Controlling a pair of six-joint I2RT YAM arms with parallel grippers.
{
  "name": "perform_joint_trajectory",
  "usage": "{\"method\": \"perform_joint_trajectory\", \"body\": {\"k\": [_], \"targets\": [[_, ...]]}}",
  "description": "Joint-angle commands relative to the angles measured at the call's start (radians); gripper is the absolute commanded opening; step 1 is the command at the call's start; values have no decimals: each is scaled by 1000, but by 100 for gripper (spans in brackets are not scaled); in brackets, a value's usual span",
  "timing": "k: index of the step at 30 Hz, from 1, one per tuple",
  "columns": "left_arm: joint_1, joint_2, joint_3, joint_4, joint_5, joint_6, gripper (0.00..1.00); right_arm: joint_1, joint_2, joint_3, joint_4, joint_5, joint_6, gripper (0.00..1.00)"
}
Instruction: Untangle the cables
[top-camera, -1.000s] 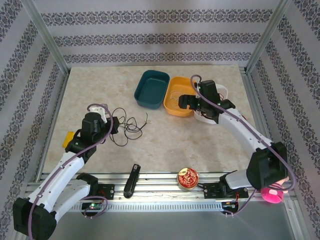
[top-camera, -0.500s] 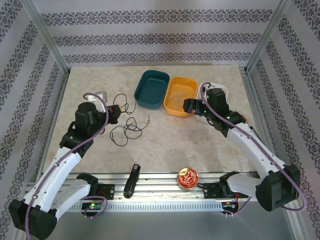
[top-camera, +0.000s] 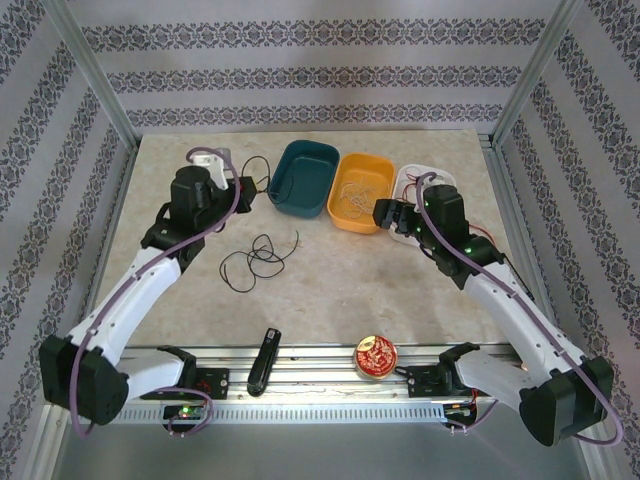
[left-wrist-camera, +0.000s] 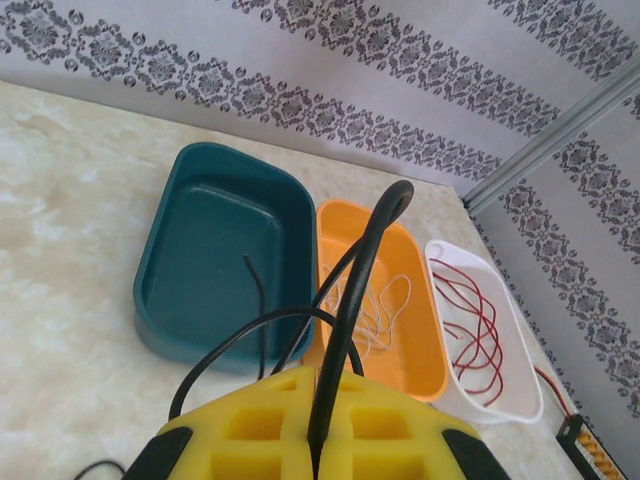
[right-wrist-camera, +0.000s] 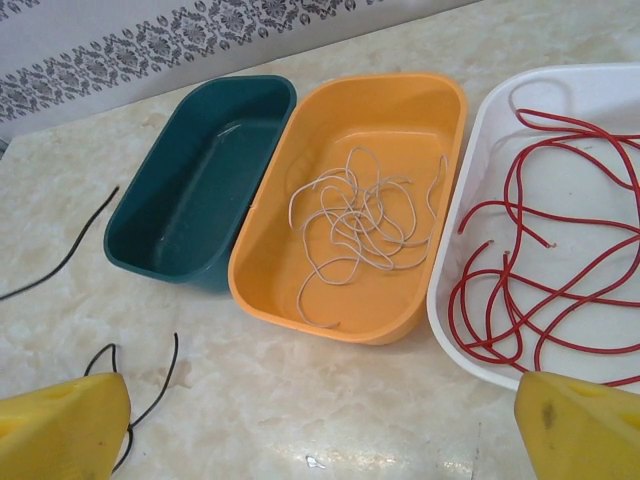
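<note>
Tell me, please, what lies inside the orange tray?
Thin white cables lie in a loose tangle on the orange tray's floor. Its near wall hides a thin strip of floor.

Smooth, semi-gloss: rectangular teal plastic tub (right-wrist-camera: 150, 215) and orange plastic tub (right-wrist-camera: 400, 110) at its 3 o'clock. Smooth-sheathed: thin black cable (left-wrist-camera: 350, 310).

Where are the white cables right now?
In the right wrist view, the white cables lie tangled in the orange bin, between the teal bin on its left and the white tray holding red cables.

Lab rig: aluminium frame (top-camera: 95, 75), wallpapered walls (top-camera: 300, 75)
</note>
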Motion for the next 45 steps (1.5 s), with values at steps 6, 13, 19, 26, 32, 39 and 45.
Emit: {"method": "perform_joint_trajectory", "body": {"k": [6,13,19,26,32,39,45], "targets": [[10,201,108,185,-8,29,0,17,-41,-24,-20,42,50,98],[9,390,191,277,5,42,0,15,-94,-34,-66,116,70,98],[8,557,308,251,4,73,0,10,-143,-56,-82,139,79,98],[10,744,455,142,32,83,0,5,-149,-42,-102,139,87,98],[7,836,524,83,47,93,5,4,-132,-24,-105,135,89,98],[0,861,551,33,28,109,30,4,-111,-7,-113,131,94,98],[-2,861,571,4,27,119,39,4,-103,-14,-104,126,99,98]]}}
